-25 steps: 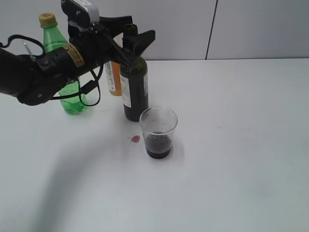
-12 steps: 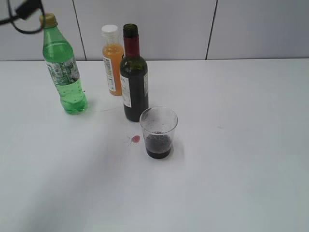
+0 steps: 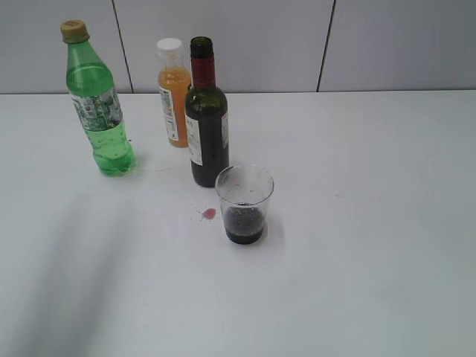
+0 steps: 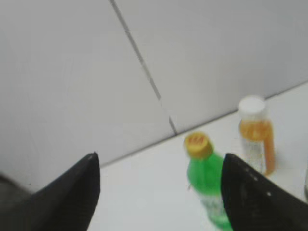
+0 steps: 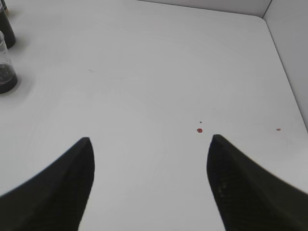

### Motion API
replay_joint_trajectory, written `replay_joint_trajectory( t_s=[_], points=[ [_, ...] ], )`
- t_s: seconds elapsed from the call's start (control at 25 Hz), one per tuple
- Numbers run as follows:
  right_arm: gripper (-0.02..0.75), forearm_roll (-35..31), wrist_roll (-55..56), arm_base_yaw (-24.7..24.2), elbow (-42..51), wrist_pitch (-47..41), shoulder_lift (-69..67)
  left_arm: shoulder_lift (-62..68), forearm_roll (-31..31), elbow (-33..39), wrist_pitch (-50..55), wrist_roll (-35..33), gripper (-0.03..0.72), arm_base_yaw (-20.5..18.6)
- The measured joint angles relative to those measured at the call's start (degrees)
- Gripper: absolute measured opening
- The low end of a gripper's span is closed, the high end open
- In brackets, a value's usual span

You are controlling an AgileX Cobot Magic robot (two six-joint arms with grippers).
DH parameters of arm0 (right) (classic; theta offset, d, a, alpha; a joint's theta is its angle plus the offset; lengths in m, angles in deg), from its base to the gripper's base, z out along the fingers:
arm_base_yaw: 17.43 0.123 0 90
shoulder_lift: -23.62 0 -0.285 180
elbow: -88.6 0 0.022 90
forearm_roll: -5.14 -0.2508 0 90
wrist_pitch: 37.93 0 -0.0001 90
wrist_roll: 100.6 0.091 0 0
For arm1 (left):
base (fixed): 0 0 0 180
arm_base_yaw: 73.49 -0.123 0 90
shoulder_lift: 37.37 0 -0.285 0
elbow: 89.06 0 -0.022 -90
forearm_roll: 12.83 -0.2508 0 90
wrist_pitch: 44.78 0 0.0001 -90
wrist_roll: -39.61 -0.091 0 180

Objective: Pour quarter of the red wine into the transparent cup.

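On a white worktop (image 3: 372, 223), the transparent cup (image 3: 244, 203), holding red wine (image 3: 243, 223) at its bottom, stands just in front of the uncapped wine bottle (image 3: 206, 119). Both grippers, left (image 4: 159, 178) and right (image 5: 149, 163), hang with fingers spread apart, gripping nothing.

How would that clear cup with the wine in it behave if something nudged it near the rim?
The transparent cup looks like thin plastic, so probably light and flexible. The red wine fills only its base, so it may slide or tip easily. Its mouth is open, so tipping would likely spill.
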Motion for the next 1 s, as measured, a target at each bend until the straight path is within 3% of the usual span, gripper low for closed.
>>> replay_joint_trajectory(
  t_s=[0.28, 0.56, 0.76, 1.0],
  points=[
    [0.585, 0.0, 0.1, 0.0, 0.0, 0.0, 0.0, -0.3, 14.0, 0.0, 19.3, -7.8, 0.592, -6.3],
    [0.585, 0.0, 0.0, 0.0, 0.0, 0.0, 0.0, -1.3, 20.1, 0.7, 30.9, -11.3, 0.592, -15.5],
    [0.585, 0.0, 0.0, 0.0, 0.0, 0.0, 0.0, -9.3, 27.2, 11.1, 31.3, -12.4, 0.592, -16.2],
    [0.585, 0.0, 0.1, 0.0, 0.0, 0.0, 0.0, -25.1, 28.3, 24.7, 31.8, -12.5, 0.592, -16.2]
  ],
)
